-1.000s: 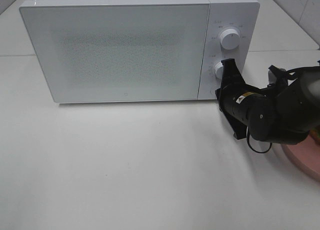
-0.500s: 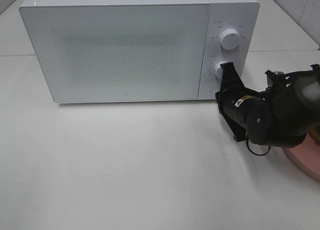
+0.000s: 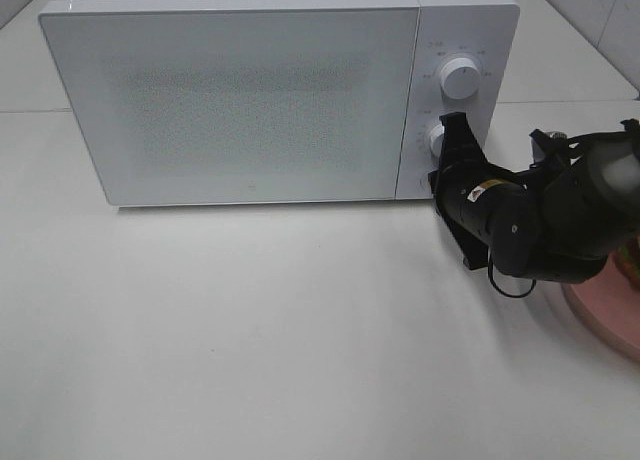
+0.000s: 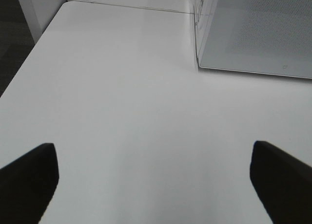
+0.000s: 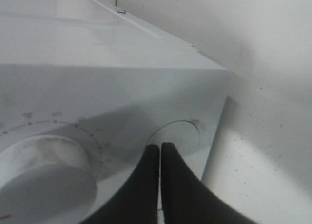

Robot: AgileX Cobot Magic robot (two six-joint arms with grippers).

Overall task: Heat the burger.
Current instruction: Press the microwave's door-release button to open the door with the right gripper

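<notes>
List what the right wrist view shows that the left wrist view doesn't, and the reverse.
Right wrist only: the right gripper, jaws shut, tips at a round button on the control panel, beside a dial with tick marks.
Left wrist only: the left gripper, jaws wide open over bare table, and a corner of the microwave door.
Both: the white microwave and the white table.

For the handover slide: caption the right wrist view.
Shut right gripper pointing at round button beside the microwave dial.
</notes>
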